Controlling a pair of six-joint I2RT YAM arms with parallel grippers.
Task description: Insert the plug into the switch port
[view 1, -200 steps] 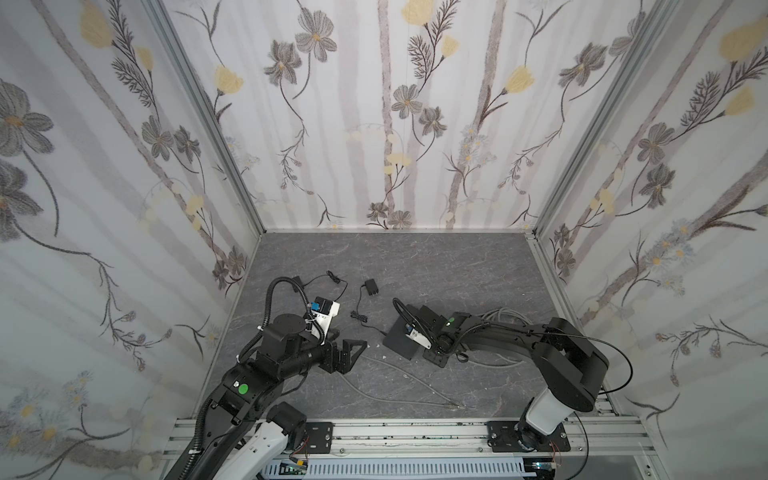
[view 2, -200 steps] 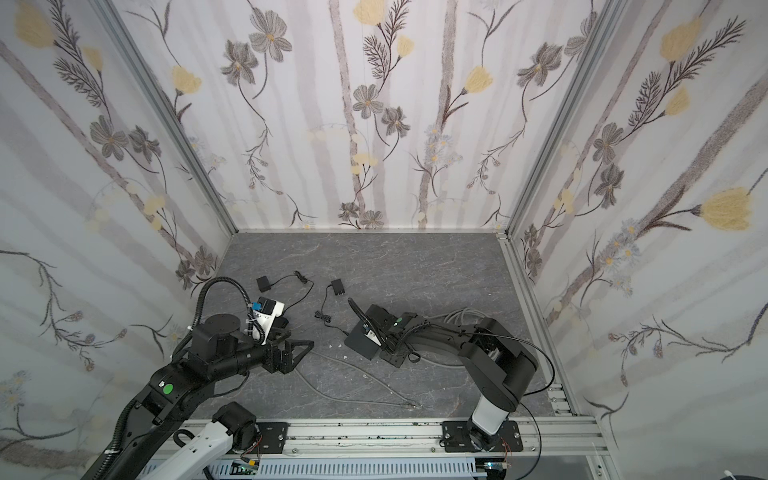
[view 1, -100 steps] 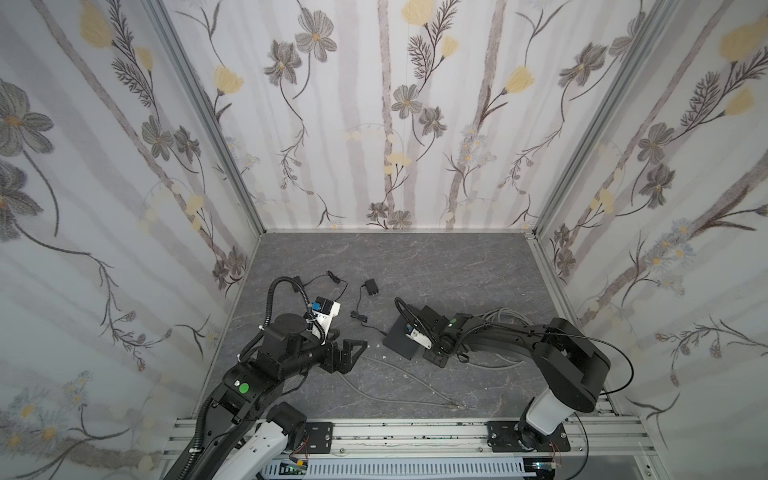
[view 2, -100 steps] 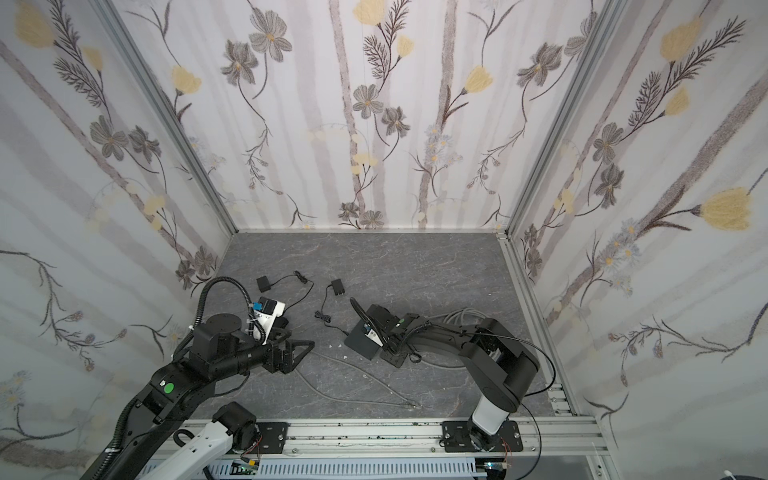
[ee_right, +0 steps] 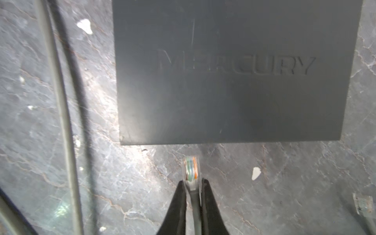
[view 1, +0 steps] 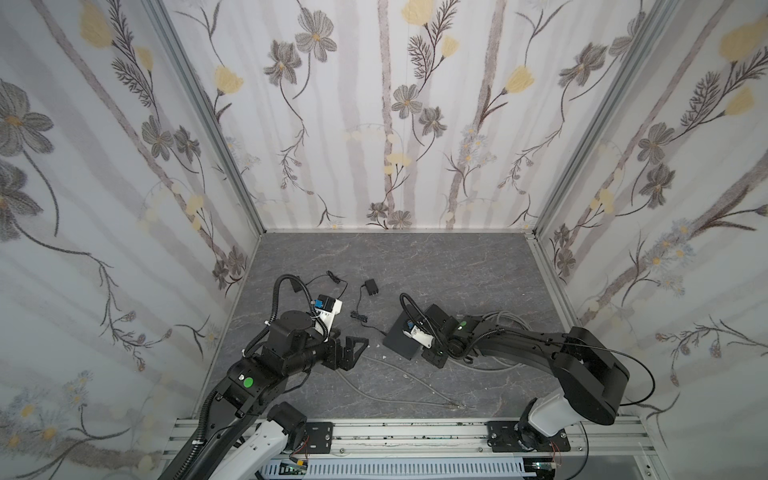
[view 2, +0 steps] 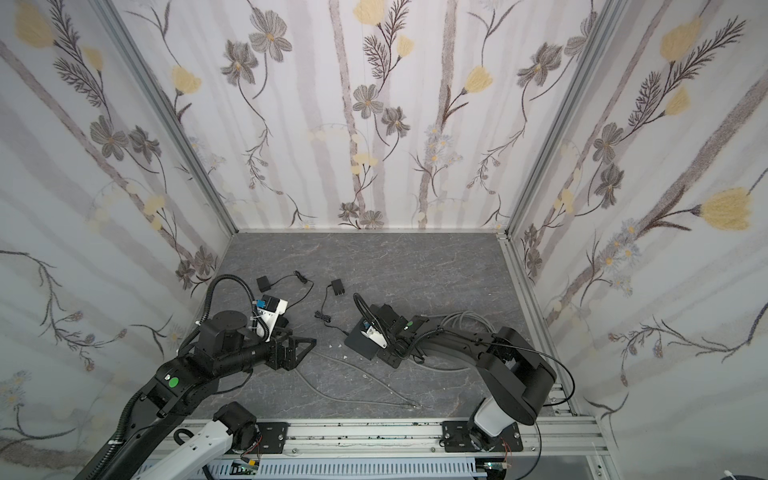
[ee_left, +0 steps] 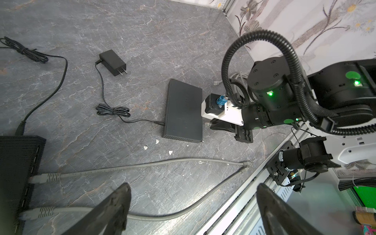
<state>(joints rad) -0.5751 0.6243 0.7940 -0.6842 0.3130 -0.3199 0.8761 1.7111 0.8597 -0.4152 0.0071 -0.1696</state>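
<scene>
Right tool (ee_right: 193, 183) has closed on the plug (ee_right: 190, 168), which sits just right of the switch (ee_right: 234, 81), not touching. Left tool (ee_left: 193, 187) gapes empty. Likely light and brittle on a springy cable; pinch its rear, nose free.

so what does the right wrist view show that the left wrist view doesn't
Only the right wrist view: the MERCURY lettering on the switch and the coloured wires inside the plug, pinched by the right end effector just short of the switch's edge. Only the left wrist view: the power adapter, a second black device with two grey cables plugged in, and the open left end effector. Both: the switch, the plug and the marbled tabletop.
</scene>
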